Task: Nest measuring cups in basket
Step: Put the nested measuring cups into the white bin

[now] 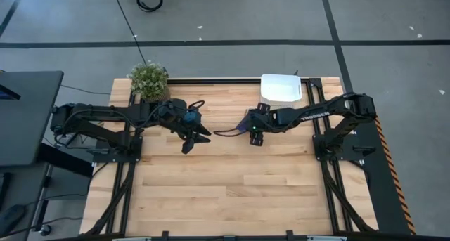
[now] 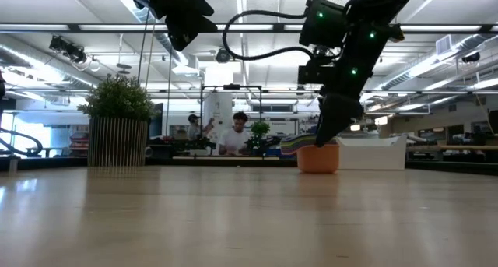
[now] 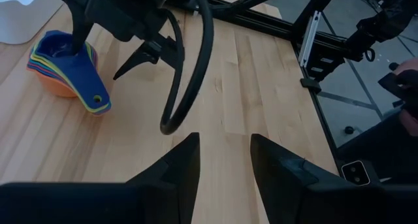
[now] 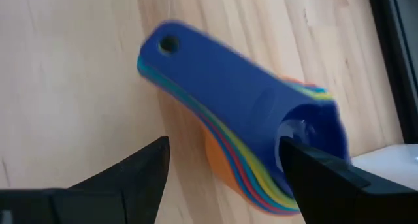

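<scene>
The right pincer [image 1: 254,135] hangs over the far half of the desk [image 1: 232,192], right of the middle, with its two fingers spread wide apart and nothing between them. In the right wrist view the stack of measuring cups [image 4: 261,139] fills the gap just in front of the fingers, handles fanned together and the dark blue one on top. The stack stands on the desk just beside this pincer, on the side of the basket [image 1: 281,88], and it is not in the basket yet. The basket sits at the far edge of the desk, toward the far right corner, near the stack but apart from it.

The step in hand seems to be taking the whole stack. To do it well, the pincer should come lower and close around the bundle of handles or the rim, squarely, so no cup slides out when it lifts.

The left pincer [image 1: 191,137] waits over the desk left of the middle, fingers also apart and empty, near the potted plant [image 1: 148,80].
</scene>
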`<state>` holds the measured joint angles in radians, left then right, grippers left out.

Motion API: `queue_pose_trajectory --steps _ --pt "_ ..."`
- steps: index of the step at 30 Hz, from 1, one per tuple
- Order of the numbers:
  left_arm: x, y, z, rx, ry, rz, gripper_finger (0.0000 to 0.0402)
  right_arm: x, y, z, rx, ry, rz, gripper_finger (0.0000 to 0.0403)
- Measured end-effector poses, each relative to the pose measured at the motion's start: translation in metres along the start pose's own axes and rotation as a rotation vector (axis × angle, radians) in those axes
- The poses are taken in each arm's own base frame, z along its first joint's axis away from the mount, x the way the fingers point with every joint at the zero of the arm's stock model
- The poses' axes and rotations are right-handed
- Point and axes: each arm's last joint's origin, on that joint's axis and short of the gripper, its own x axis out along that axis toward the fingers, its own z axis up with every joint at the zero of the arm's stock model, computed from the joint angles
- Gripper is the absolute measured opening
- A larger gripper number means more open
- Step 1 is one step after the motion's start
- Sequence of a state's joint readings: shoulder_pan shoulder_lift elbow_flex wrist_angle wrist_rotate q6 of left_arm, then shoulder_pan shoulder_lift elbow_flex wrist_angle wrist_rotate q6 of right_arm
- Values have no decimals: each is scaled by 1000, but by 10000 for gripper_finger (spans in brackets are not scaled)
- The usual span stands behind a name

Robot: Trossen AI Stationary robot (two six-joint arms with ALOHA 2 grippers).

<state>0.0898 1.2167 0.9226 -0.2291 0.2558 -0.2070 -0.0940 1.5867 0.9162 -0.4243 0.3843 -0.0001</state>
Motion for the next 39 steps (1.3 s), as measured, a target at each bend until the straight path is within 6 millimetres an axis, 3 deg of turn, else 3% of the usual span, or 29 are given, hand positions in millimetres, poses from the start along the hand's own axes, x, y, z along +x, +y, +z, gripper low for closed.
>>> queue_pose_trajectory --steps 18,29,39 --pt "0 0 0 0 0 0 142 15 -13 -9 64 -26 -28 294" --pt "0 0 0 2 -5 -1 142 35 -9 -7 66 -27 -119 293" --pt "0 0 2 6 -22 -5 142 34 -9 -7 30 -24 -125 293"
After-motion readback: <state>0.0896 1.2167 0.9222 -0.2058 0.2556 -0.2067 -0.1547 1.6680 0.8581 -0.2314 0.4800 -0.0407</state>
